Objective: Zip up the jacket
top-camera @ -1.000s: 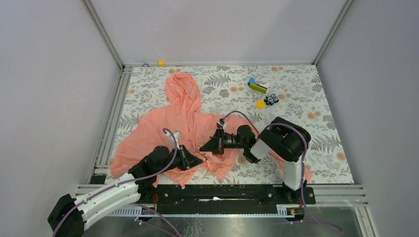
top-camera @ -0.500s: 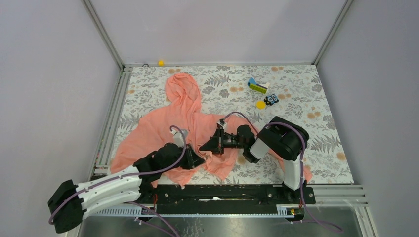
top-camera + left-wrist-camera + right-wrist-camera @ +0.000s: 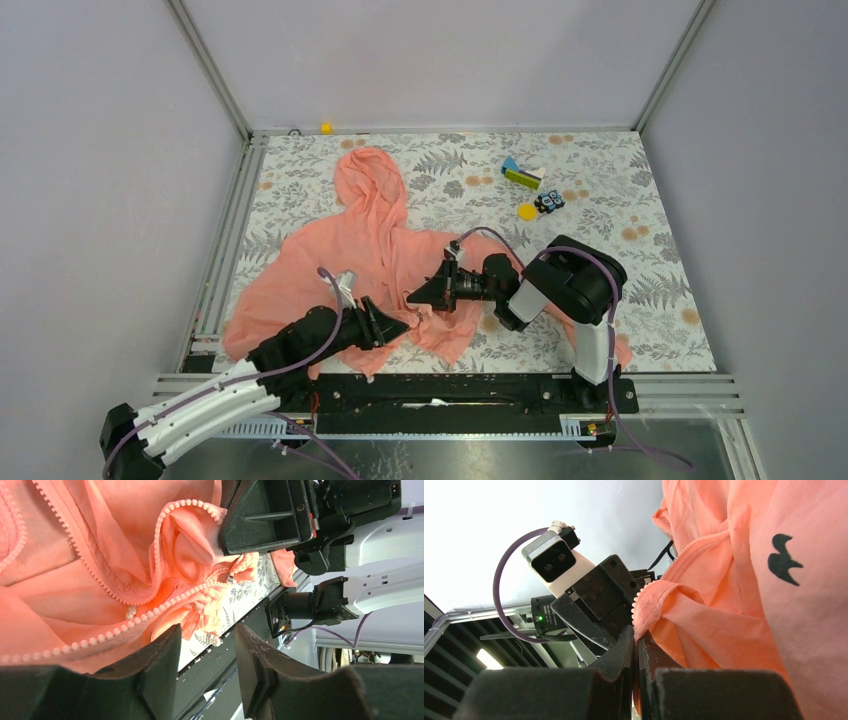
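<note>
The jacket [image 3: 365, 235], thin and salmon-pink, lay spread over the left half of the floral-patterned desk [image 3: 660, 270]. Its hood [image 3: 368, 172] pointed toward the far edge, and one sleeve [image 3: 255, 305] ran down toward the near left corner. A small yellow ball [image 3: 326, 127] sat on the back rail beyond the hood. The front of the jacket was unzipped: in the left wrist view the two rows of zipper teeth [image 3: 120, 597] curled apart, and the lower hem was bunched close to the desk's near edge.

The left hand [image 3: 397, 324] hovered low by that bunched hem with its fingers apart and nothing between them; the gap showed only fabric and the desk edge beyond. Just to its right, the right hand [image 3: 414, 297] pointed leftward, its tip near the left hand's. Its fingers were pressed together on the jacket's zipper edge, and the right wrist view showed a toothed fold of cloth pinched between them. Further right in that view, a dark bird-shaped mark [image 3: 784, 560] showed on the fabric.

Toward the far right of the desk, well apart from the jacket, lay a green-and-blue block [image 3: 520, 175], a yellow disc [image 3: 527, 211] and, just beside the disc, a small dark piece with blue spots [image 3: 549, 202].
</note>
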Motion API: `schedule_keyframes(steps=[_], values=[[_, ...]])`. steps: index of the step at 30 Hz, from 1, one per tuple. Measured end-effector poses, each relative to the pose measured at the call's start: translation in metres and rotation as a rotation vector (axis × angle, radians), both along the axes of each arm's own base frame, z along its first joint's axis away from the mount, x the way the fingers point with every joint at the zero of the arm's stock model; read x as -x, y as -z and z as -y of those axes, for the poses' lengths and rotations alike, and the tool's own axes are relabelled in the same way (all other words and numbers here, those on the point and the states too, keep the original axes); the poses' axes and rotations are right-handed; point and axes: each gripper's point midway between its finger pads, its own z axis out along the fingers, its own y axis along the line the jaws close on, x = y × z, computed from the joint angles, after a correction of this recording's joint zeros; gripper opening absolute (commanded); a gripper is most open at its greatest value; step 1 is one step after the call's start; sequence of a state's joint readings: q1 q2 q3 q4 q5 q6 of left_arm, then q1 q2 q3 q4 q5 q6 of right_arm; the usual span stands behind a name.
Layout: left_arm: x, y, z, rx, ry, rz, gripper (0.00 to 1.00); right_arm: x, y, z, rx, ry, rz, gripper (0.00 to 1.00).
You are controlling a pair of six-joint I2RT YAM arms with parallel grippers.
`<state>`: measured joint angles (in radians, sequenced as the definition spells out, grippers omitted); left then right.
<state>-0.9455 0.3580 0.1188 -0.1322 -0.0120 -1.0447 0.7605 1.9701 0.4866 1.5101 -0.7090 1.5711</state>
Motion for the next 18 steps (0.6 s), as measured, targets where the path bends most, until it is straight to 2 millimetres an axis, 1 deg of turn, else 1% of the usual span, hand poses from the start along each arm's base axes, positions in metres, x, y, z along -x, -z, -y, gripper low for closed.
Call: schedule_keyframes(steps=[3, 6, 10, 12, 14, 18], values=[[-0.003, 0.000, 0.004, 0.008, -0.005, -0.008, 0.34, -0.002, 0.000, 0.000, 0.000, 0.013, -0.003, 0.00], [-0.005, 0.008, 0.007, -0.015, -0.004, -0.024, 0.33, -0.003, 0.000, 0.000, 0.000, 0.014, -0.005, 0.00], [-0.006, 0.024, 0.009, -0.072, -0.001, -0.056, 0.39, -0.003, 0.000, 0.000, 0.000, 0.018, -0.007, 0.00], [-0.006, 0.030, 0.009, -0.095, 0.001, -0.067, 0.40, -0.003, 0.000, 0.000, 0.000, 0.019, -0.007, 0.00], [-0.007, 0.032, 0.010, -0.102, 0.001, -0.070, 0.40, -0.003, 0.000, 0.000, 0.000, 0.019, -0.007, 0.00], [-0.011, 0.024, 0.015, -0.082, 0.003, -0.049, 0.44, -0.003, 0.000, 0.000, -0.001, 0.018, -0.008, 0.00]])
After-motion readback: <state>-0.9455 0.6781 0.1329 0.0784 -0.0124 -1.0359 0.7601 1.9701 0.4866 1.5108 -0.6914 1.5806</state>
